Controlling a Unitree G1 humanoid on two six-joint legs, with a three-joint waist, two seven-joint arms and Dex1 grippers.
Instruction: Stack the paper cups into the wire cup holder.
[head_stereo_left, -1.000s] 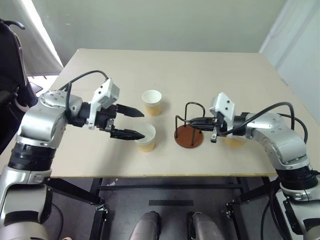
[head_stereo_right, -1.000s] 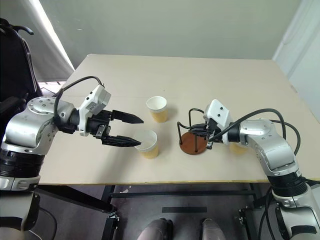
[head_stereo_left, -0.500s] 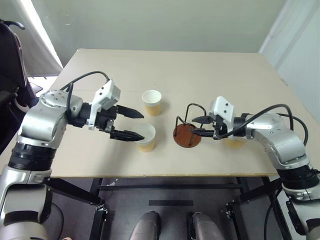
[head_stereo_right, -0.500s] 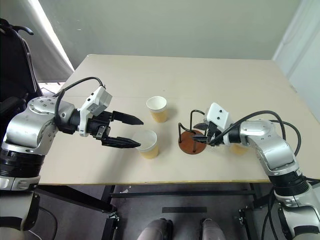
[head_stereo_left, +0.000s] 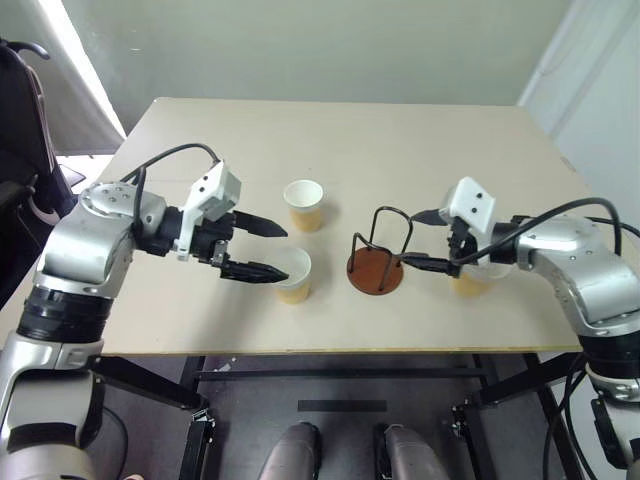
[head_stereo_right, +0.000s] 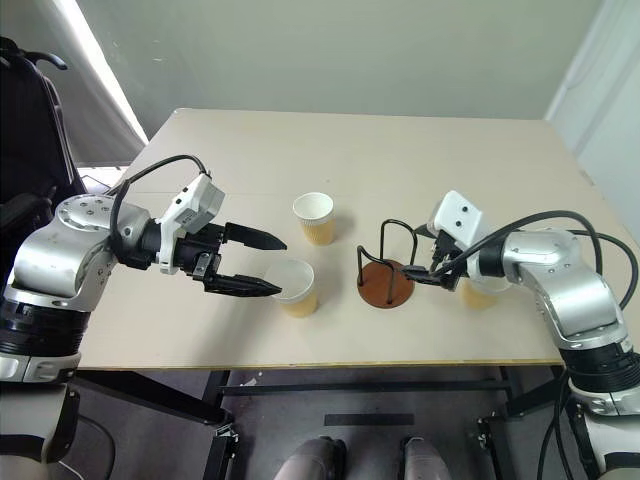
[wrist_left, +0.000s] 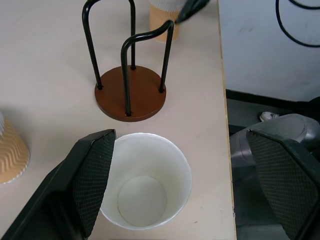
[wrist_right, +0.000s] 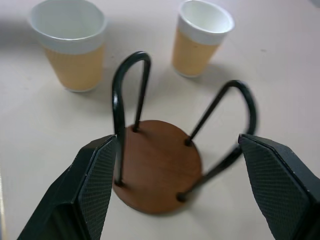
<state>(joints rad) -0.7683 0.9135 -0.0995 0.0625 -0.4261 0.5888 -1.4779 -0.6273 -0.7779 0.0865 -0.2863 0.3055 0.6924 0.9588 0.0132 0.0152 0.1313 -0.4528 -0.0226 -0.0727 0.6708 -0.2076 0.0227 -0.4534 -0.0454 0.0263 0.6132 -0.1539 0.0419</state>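
Observation:
The wire cup holder (head_stereo_left: 376, 271) stands upright on the table with nothing in it, a rust-brown disc with black wire loops. My right gripper (head_stereo_left: 418, 240) is open just right of it, and its fingers (wrist_right: 95, 185) point at the holder (wrist_right: 157, 165) without touching. One paper cup (head_stereo_left: 293, 276) stands left of the holder, just beyond the fingers of my open left gripper (head_stereo_left: 272, 250), close to the near fingertip. A second paper cup (head_stereo_left: 304, 204) stands farther back. A third cup (head_stereo_left: 472, 281) is partly hidden under my right forearm.
The table (head_stereo_left: 400, 140) is wide and bare behind the cups. Its front edge (head_stereo_left: 330, 350) runs close below the holder and the near cup. A dark chair (head_stereo_left: 25, 130) stands off the table's left side.
My right gripper was shut at the holder's wire loop; it has opened and drawn back to the right. The holder shifted slightly and stands free. The left arm has kept still.

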